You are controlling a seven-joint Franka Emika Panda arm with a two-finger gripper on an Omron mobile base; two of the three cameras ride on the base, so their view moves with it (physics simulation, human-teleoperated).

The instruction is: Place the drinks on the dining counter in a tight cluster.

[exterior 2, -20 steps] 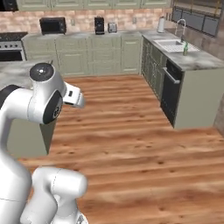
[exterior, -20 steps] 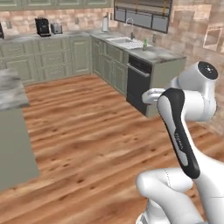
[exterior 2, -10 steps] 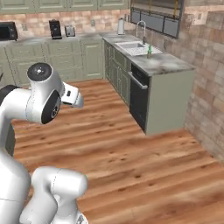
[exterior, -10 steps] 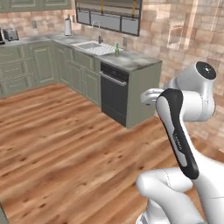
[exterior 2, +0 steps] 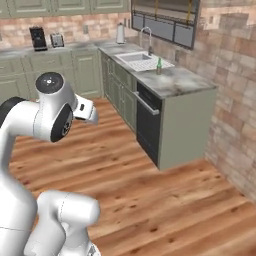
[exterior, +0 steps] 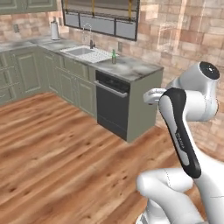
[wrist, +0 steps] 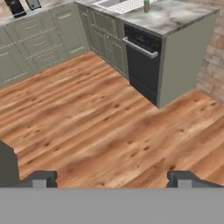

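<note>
A: How far along is it?

B: Hardly begun, I'd judge. The gripper has its jaws wide apart with nothing between them, just wooden floor below. The arm is folded up close to the base, reaching for nothing.

A: Any drinks to be seen?

B: One, probably. A slim dark green bottle stands on the kitchen table, just beside the sink, above the black dishwasher. From the left base view it is the small green shape near the faucet. The hand view catches only its lower part at the top edge. The yellow and blue bottles I can't find, nor the dining table with the stools.

A: So what remains?

B: Everything, as far as I can tell: fetch the bottles, carry each to the dining table, and set them close together.

A: What has changed from a moment ago?

B: The whole picture has shifted, so the base has turned or driven, not the things. The sink table sat farther off and more to the right half a second back; now its end with the dishwasher is near and central. The arm keeps the same tucked pose, jaws spread throughout.
</note>
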